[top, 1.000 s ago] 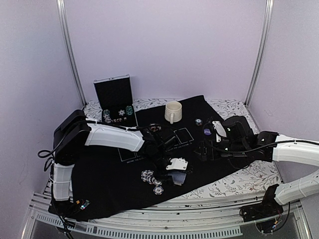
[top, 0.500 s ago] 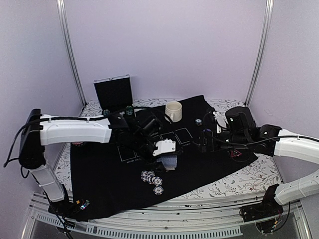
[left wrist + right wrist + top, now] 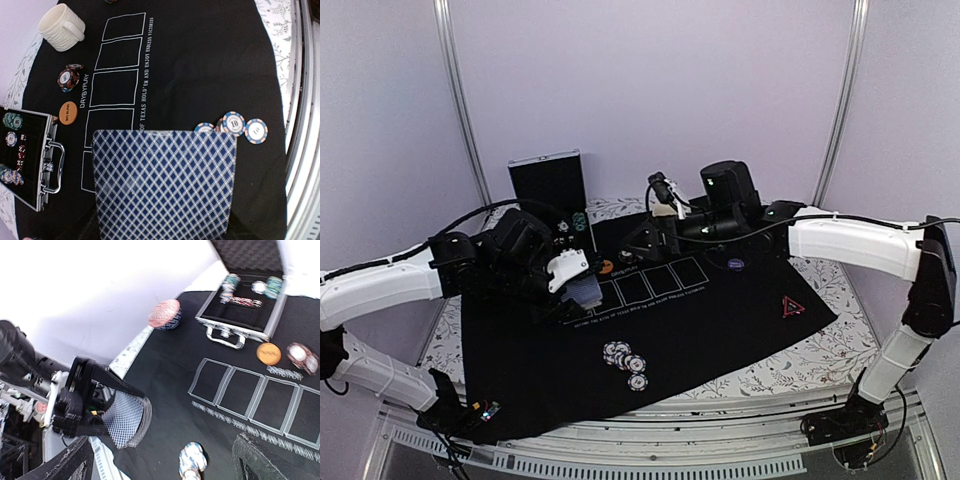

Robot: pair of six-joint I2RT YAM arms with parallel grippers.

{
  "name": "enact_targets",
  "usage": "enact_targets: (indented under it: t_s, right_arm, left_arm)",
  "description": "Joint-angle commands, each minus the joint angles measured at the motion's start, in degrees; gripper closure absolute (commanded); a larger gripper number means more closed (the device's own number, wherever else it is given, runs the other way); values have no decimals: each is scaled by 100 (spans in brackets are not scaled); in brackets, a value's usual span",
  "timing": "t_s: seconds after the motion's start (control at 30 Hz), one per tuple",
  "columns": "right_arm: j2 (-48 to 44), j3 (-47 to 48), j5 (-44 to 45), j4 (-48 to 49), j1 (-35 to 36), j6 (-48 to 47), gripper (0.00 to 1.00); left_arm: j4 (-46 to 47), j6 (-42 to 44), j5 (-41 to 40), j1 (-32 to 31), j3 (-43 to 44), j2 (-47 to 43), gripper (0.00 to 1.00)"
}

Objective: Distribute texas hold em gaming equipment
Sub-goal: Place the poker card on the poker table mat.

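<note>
Surface: a black felt mat [image 3: 720,310] printed with white card outlines lay on a floral tablecloth before lilac walls.
Left gripper [image 3: 572,278]: was clamped on a deck of blue-and-white lattice-backed playing cards [image 3: 165,185], over the mat's left part.
Right gripper [image 3: 165,450]: jaws stood wide, holding nothing.
Striped poker chips [image 3: 625,360]: lay clustered on the mat's near side.
Orange disc token [image 3: 68,113]: lay beside the outlines' left end.

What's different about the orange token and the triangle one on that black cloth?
The orange token is a round disc; the triangle is three-sided, dark with a red edge. The orange token lies beside the printed boxes, near the case; the triangle lies alone toward the mat's right edge. Both lie flat on the black mat, with nothing touching them.
</note>
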Motion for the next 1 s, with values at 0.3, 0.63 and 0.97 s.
enact_targets:
  t_s: [0.3,0.63,0.97]
  right_arm:
    - [1807,1281,-1370,642,322,367,1]
    - [2420,1665,-1662,654,460,483,1]
    - [2745,1946,-1388,376,447,505,0]
  left_arm:
    - [387,-173,-101,294,-214,-436,43]
    - [466,-156,-265,305,-194,-306,44]
    - [472,-107,-242,307,-239,-469,45]
